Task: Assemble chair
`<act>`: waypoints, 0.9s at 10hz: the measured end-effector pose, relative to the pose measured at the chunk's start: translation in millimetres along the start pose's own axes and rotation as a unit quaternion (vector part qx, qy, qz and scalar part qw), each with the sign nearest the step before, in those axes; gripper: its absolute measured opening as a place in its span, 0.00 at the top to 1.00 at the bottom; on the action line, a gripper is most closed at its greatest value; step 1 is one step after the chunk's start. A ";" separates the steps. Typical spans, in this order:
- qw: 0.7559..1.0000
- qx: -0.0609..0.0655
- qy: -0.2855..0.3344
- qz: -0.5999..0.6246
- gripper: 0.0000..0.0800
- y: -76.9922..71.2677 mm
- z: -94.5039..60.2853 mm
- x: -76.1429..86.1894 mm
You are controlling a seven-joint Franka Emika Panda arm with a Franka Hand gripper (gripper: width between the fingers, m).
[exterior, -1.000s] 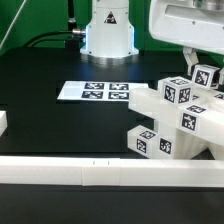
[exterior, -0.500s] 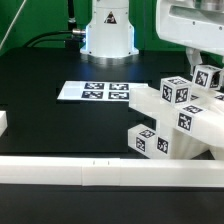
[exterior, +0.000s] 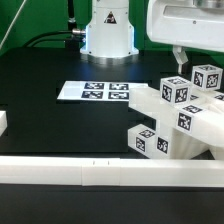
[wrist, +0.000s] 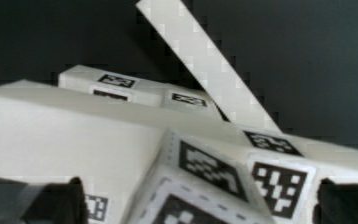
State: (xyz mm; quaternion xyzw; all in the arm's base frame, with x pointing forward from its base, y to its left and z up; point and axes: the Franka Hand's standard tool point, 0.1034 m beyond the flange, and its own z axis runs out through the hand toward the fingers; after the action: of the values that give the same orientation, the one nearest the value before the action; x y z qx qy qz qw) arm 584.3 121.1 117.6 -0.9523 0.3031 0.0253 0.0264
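The partly joined chair (exterior: pixel 178 120) stands at the exterior view's right: white blocky parts with black-and-white tags, stacked and leaning. A short tagged post (exterior: pixel 207 77) sits on top of it. My gripper (exterior: pixel 182 58) hangs just above and beside that post, and only one finger shows clearly there. In the wrist view the gripper (wrist: pixel 197 205) is open, with its dark fingers (wrist: pixel 51 200) wide apart on either side of a tagged white block (wrist: pixel 220 170) below. It holds nothing.
The marker board (exterior: pixel 95 91) lies flat in the middle of the black table. A long white border rail (exterior: pixel 100 171) runs along the front. A small white block (exterior: pixel 3 122) sits at the left edge. The robot base (exterior: pixel 108 30) stands at the back.
My gripper has opened wider around the top post. The post stays on the chair.
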 end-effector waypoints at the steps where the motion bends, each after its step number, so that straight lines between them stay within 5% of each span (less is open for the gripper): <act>1: 0.999 0.000 0.000 -0.038 0.19 0.2 0.2 0.1; 4: 0.976 -0.016 0.007 -0.215 0.19 2.0 -0.8 2.1; 9: 0.930 -0.014 0.016 -0.368 0.19 -1.1 2.4 2.0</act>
State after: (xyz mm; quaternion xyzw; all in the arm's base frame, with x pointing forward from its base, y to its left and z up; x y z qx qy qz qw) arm 586.5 121.0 115.1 -0.9975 -0.0685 0.0028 0.0157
